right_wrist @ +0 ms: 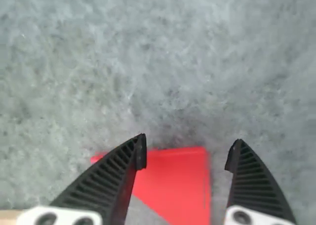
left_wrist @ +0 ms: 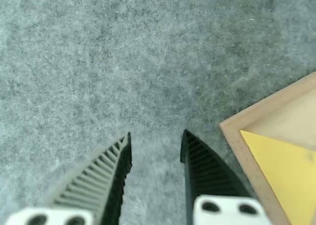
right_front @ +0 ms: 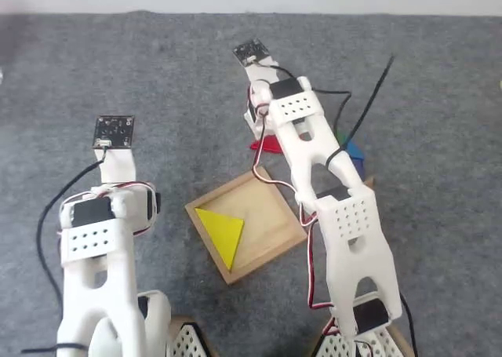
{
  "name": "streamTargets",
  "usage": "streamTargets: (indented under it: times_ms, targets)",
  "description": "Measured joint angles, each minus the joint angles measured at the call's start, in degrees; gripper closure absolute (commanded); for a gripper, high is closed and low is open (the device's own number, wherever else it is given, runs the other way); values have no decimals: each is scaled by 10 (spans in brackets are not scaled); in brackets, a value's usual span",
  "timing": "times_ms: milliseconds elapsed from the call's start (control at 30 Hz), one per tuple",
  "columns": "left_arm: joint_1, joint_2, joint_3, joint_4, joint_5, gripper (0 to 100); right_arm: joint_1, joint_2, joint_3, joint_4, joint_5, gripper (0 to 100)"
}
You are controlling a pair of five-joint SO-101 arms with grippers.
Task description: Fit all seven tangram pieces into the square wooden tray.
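The square wooden tray (right_front: 271, 216) lies tilted between the two arms with a yellow triangle (right_front: 222, 230) in its near-left part. A red piece (right_front: 265, 145) lies on the carpet just beyond the tray's far corner. My right gripper (right_wrist: 188, 143) hovers open right over this red piece (right_wrist: 173, 178), one finger on each side. Blue (right_front: 354, 151) and green (right_front: 339, 136) pieces peek out from behind the right arm. My left gripper (left_wrist: 155, 141) is open over bare carpet, left of the tray's rim (left_wrist: 240, 151) and the yellow triangle (left_wrist: 281, 160).
Grey carpet (right_front: 157, 67) covers the whole table, with open room at the far side and far left. The right arm (right_front: 345, 216) stretches across the tray's right corner and hides part of the pieces beside it.
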Motion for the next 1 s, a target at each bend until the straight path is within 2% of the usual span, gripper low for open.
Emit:
streamTargets:
  times_ms: [100, 267, 333, 567, 800, 1000]
  targets:
    - [5, 0, 0, 0, -1, 834, 0, -32, -15, 49, 102, 728]
    - [7, 0, 0, 0, -1, 834, 0, -44, -17, 164, 360, 727]
    - [7, 0, 0, 0, -1, 834, 2, -39, -18, 171, 406, 727]
    - [7, 0, 0, 0, -1, 834, 3, 10, -24, 160, 463, 725]
    - [7, 0, 0, 0, -1, 834, 11, 25, -24, 149, 513, 589]
    - [7, 0, 0, 0, -1, 834, 36, 33, -24, 130, 520, 602]
